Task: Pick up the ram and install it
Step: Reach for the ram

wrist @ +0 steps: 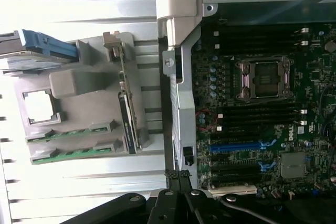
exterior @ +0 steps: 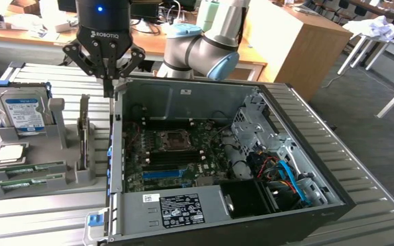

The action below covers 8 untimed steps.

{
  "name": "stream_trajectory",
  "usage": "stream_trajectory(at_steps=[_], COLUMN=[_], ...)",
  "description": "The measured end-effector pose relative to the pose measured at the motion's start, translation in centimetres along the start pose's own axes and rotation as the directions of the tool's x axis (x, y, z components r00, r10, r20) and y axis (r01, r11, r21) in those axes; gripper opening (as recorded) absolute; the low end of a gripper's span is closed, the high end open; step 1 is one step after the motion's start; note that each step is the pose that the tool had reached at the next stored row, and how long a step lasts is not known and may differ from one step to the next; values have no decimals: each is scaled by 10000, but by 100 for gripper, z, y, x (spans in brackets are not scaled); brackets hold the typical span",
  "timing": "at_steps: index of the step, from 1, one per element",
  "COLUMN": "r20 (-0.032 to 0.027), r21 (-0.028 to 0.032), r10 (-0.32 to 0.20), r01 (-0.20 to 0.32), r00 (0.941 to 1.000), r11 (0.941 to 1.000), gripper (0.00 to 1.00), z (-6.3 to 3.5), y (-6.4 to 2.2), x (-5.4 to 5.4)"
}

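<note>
Two ram sticks, thin and green, stand on edge in slots at the front of the grey holder: one stick and a second beside it. My gripper hangs shut with nothing between its fingers. It hovers over the open computer case's wall on the exterior view's left, above and behind the holder, well apart from the sticks. Inside the case, the motherboard shows long black memory slots next to the processor socket.
In the holder stand a blue-labelled hard drive, a square silver processor chip and an upright card. The case's drive cage and cables are at its right end in the exterior view. Everything rests on a slatted metal table.
</note>
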State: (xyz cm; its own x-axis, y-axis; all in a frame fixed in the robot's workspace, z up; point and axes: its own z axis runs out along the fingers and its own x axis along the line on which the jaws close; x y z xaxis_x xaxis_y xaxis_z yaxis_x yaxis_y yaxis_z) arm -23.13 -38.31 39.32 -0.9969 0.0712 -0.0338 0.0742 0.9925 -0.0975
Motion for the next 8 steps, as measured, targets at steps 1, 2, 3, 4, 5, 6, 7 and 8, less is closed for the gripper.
stream_trajectory(at_steps=[1,2,3,4,5,6,7,8], r20=[0,-1,0,-1,0,-1,-1,0], r21=[0,0,0,1,0,0,1,1], r10=[0,0,0,0,0,0,0,0], r01=[0,0,0,0,0,0,0,0], r00=[10000,10000,10000,10000,10000,10000,10000,10000], r11=[10000,10000,10000,10000,10000,10000,10000,10000], gripper=[10,10,10,10,10,10,10,10], z=[0,-1,0,-1,-1,-1,-2,-2], y=[0,-1,-1,-2,-2,-2,-3,-3], x=[5,10,16,21,27,32,38,44])
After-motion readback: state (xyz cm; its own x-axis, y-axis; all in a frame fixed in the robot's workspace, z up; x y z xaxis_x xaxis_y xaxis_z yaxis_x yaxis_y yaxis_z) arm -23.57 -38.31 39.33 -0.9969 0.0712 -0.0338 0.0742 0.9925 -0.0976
